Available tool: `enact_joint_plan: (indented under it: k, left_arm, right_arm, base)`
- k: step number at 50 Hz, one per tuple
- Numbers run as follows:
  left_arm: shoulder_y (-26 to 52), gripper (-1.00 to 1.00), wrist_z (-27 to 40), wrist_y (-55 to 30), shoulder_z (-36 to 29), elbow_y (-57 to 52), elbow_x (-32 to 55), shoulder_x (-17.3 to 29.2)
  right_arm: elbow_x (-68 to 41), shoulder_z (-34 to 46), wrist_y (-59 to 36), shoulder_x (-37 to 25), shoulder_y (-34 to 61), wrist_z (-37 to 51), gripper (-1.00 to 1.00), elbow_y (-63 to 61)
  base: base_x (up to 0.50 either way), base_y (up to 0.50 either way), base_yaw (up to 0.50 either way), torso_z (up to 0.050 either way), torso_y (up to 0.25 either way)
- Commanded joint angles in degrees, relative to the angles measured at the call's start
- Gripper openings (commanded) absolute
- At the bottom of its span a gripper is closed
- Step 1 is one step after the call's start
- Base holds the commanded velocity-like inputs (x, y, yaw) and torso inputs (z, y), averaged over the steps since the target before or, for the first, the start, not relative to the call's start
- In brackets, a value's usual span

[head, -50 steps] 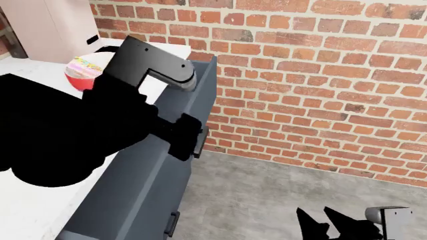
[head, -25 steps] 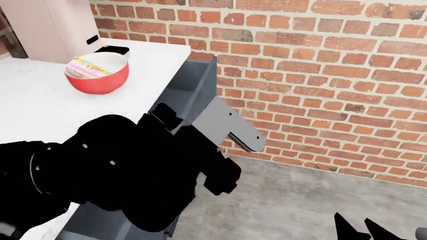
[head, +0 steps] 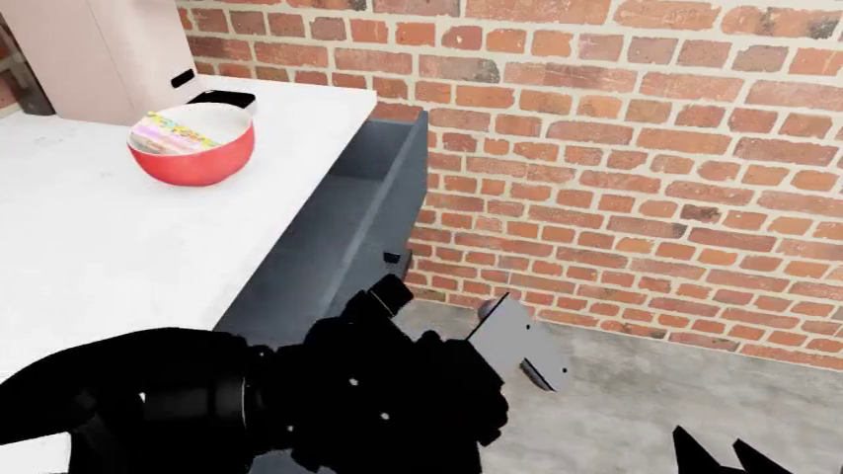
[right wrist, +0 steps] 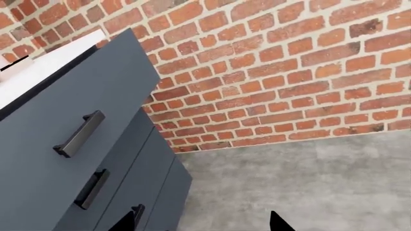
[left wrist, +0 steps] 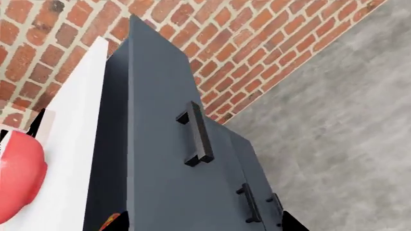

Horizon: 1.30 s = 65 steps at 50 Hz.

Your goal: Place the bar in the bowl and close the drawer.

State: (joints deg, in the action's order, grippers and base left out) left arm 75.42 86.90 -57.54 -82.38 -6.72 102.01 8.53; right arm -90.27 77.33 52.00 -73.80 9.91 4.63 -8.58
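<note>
— What's nearest?
— My left arm, hiding its claw; grip unreadable. My right claw is cut off, tips parted.
— Farther off?
— The drawer juts open; the bar lies in the bowl on the counter.

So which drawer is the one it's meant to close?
Find the white countertop against the brick wall. The drawer sits right below its edge, topmost in the blue-grey cabinet. Unlike the smaller fronts beneath, it stands pulled out, its black bar handle facing the room.
</note>
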Motion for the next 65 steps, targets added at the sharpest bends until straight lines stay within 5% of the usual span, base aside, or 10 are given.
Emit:
enact_joint_plan:
  k: [1,4,16,51,65]
  left_arm:
    - [0.87,1.00,3.04,8.66,-15.62,6.85,3.01,-6.24]
    - [1.84,1.00,3.02,10.75,-21.38,9.44,4.00,-8.49]
    - [-13.36,1.00,3.08,-9.62,-7.64,14.98,-12.71,-8.53]
    - [-23.91,1.00,-2.10,-17.57,-6.45,21.50,-28.81,-8.53]
    - [-28.21,1.00,-11.16,-18.79,-5.84,26.72,-38.34,-8.53]
  right_arm:
    - [-0.67,-0.32,0.99,-0.41,-1.26,-0.41,1.00,-0.60]
    - [-1.17,-0.42,1.38,-0.51,-1.72,-0.85,1.00,-0.58]
    - [-3.30,-1.17,1.74,0.46,-2.65,-3.57,1.00,1.58]
    - [-5.61,-3.01,1.77,2.20,-5.05,-6.47,1.00,4.30]
    - [-6.17,-3.77,1.42,2.88,-5.68,-7.43,1.00,5.39]
  base:
    - [0.00,0.00,0.00,0.000,0.000]
    - [0.00,0.00,0.00,0.000,0.000]
    - [0.00,0.00,0.00,0.000,0.000]
    - [0.00,0.00,0.00,0.000,0.000]
    - [0.00,0.00,0.00,0.000,0.000]
